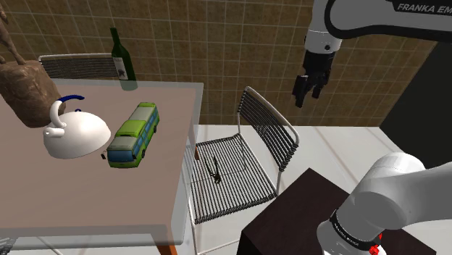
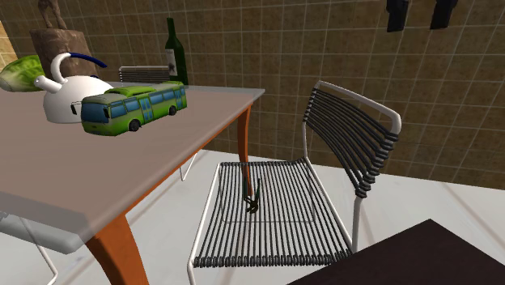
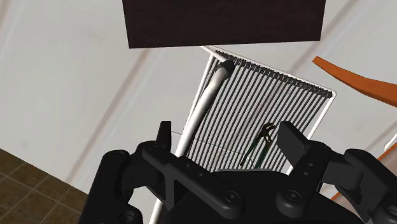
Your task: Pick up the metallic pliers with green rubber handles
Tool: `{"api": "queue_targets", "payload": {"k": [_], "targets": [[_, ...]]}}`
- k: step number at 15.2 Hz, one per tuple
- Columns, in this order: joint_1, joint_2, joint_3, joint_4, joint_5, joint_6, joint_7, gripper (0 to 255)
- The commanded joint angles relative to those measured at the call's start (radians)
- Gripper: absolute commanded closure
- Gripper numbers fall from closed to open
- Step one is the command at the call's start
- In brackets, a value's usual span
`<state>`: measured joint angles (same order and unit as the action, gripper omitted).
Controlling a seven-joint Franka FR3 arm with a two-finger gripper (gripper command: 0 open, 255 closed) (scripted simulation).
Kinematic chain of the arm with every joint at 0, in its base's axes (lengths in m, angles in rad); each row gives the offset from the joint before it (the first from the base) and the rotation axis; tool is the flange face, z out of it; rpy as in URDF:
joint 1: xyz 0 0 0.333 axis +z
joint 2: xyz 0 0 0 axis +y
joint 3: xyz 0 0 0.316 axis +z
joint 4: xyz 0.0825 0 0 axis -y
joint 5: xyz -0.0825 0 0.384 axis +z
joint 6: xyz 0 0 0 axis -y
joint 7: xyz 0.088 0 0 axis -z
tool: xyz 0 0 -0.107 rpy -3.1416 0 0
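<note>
On the chair [image 1: 246, 182] seat the pliers [image 1: 216, 171] are spotted | end effector [image 1: 308, 93] held high above, fingers spread, nothing gripped | step: approach | next: long descent needed, lined up over handles

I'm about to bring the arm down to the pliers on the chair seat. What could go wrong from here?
1. The pliers are thin and lie flat on the slatted seat; the open jaws may hit the slats or nudge the tool into a gap.
2. The gripper hangs high on the side of the backrest; a slanted descent could clip its top rail.
3. The table edge runs close beside the seat, leaving the hand little room.
</note>
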<state>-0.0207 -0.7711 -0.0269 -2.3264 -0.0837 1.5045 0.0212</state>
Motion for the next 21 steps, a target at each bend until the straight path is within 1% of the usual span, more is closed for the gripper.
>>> {"api": "queue_targets", "payload": {"k": [1, 6, 11, 16, 21], "targets": [[0.0, 0.0, 0.0, 0.0, 0.0, 0.0, 0.0, 0], [0.015, 0.052, 0.032, -0.114, 0.027, 0.173, 0.052, 0], [0.031, 0.146, 0.067, -0.195, 0.049, 0.355, 0.103, 0], [0.045, 0.28, 0.102, -0.239, 0.064, 0.542, 0.154, 0], [0.054, 0.45, 0.138, -0.244, 0.064, 0.724, 0.209, 0]]}}
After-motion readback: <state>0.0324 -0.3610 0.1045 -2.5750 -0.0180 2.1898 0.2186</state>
